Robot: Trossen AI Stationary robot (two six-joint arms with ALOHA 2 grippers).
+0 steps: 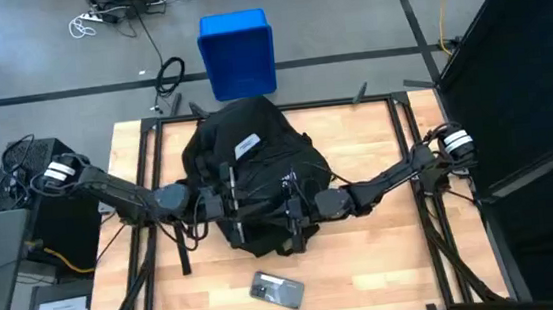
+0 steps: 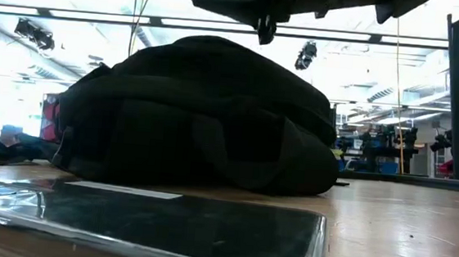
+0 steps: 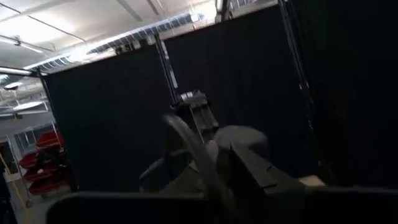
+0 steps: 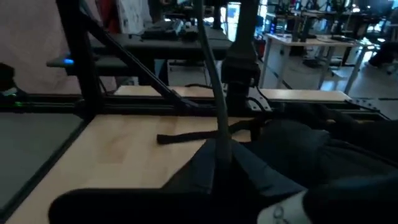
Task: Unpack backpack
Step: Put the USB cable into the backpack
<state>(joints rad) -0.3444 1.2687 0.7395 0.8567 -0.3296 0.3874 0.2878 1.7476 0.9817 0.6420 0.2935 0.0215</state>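
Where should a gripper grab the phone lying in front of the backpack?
Judging from the high view, take the phone across its short width, by the long edges, coming straight down. It lies flat on the table, slightly angled, apart from the backpack, so the gripper would need rotating to match.

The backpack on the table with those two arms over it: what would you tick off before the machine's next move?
1. Backpack lies on the table: ok.
2. Left pincer over the bag's left side: ok.
3. Right pincer over its right side: ok.
4. Either pincer gripping fabric or a zipper: cannot tell.
5. Bag opened: cannot tell; no lining shows.
6. Phone-like device lies apart from the bag, near the front edge: ok.
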